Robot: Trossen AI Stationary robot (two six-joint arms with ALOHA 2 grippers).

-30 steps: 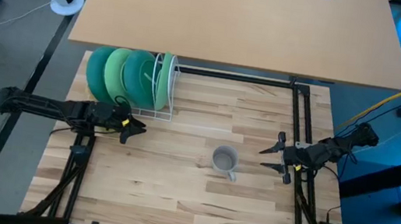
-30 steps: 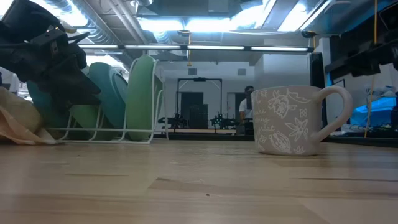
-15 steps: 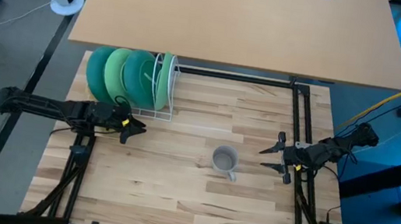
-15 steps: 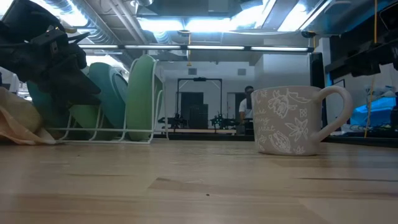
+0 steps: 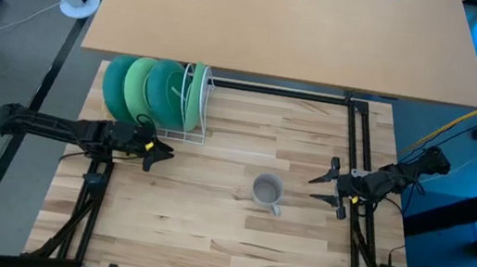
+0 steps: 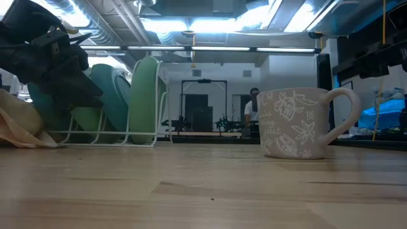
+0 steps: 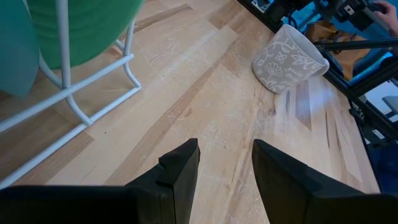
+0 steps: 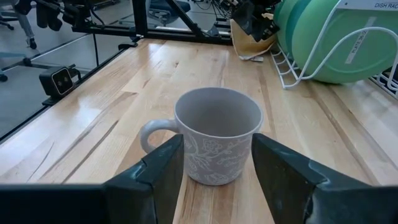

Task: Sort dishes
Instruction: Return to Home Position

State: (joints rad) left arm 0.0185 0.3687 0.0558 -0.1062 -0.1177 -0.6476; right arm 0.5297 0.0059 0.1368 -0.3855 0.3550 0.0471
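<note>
One pale wooden tabletop (image 5: 206, 232) carries everything, with a black frame along its edges. Two dark arms reach over it from opposite sides.

The left arm lies low along the left side. The left end effector (image 5: 157, 152) sits just in front of the near end of the rack. In the left wrist view its fingers (image 7: 179, 175) stand a narrow gap apart over bare wood, gripping nothing.

The right arm comes in from the right edge. The right end effector (image 5: 325, 190) hovers higher than the mug, near it but not touching. Its fingers (image 8: 160, 167) are half open and empty, and the mug shows ahead of them in the right wrist view.

A white wire rack (image 5: 204, 110) stands at the far left of the wood. Plates stand on edge in it, leaning left. A dark teal plate (image 5: 117, 88) is outermost and a lighter green plate (image 5: 140, 82) comes next. A teal-green plate (image 5: 167, 94) rests against the upright wires. A pale green edge (image 5: 197, 86) shows inside the wires, too thin to describe further.

The grey mug (image 5: 267, 190) stands upright and empty on the wood near the middle, well apart from the rack. It is between the two end effectors, closer to the right one. It bears a white floral pattern, and its handle points toward the near edge.

A tan cloth (image 6: 18, 130) lies crumpled beside the rack, below the left arm in the low view.
</note>
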